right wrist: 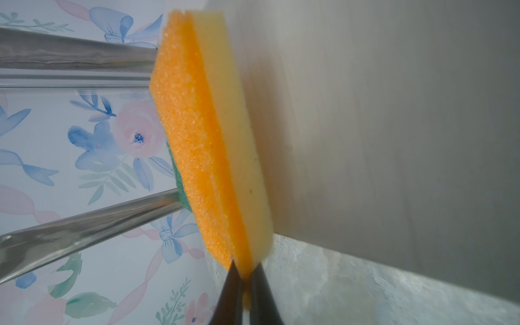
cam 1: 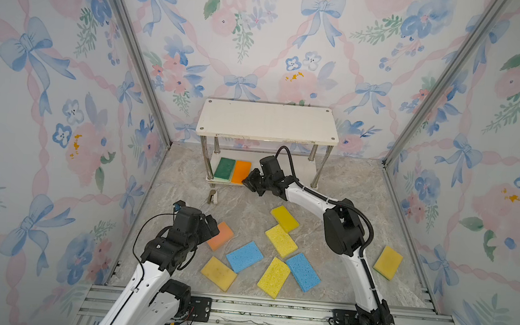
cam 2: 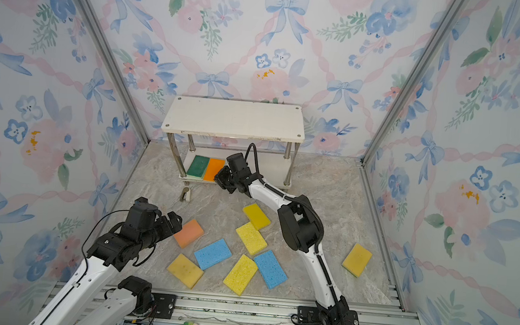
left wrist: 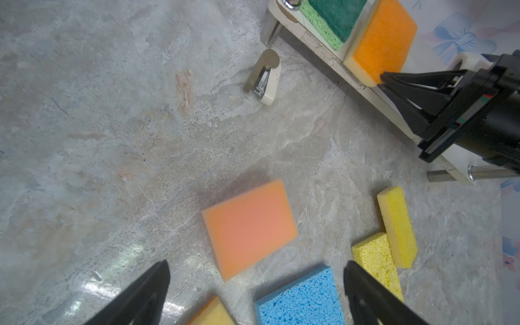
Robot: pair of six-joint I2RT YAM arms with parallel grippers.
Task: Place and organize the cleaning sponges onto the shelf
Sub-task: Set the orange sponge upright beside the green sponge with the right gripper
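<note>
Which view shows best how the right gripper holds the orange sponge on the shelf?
The right wrist view: close up, the right gripper is shut on one corner of the orange sponge. The left wrist view shows that pinch from the side, farther off. In both top views it is too small to judge.

A corner of the orange sponge (right wrist: 197, 140) is hidden between the right tool's (right wrist: 244, 271) closed fingers, and the green sponge (right wrist: 181, 191) beyond it shows only as a sliver in the right wrist view. In both top views the left tool (cam 1: 211, 225) covers a corner of the peach sponge (cam 1: 224, 236). The left wrist view cuts off that tool's fingers (left wrist: 146, 295) and the blue sponge (left wrist: 301, 298) beside them. The small cream and metal object (left wrist: 264, 76) ahead of it is a stapler.
</note>
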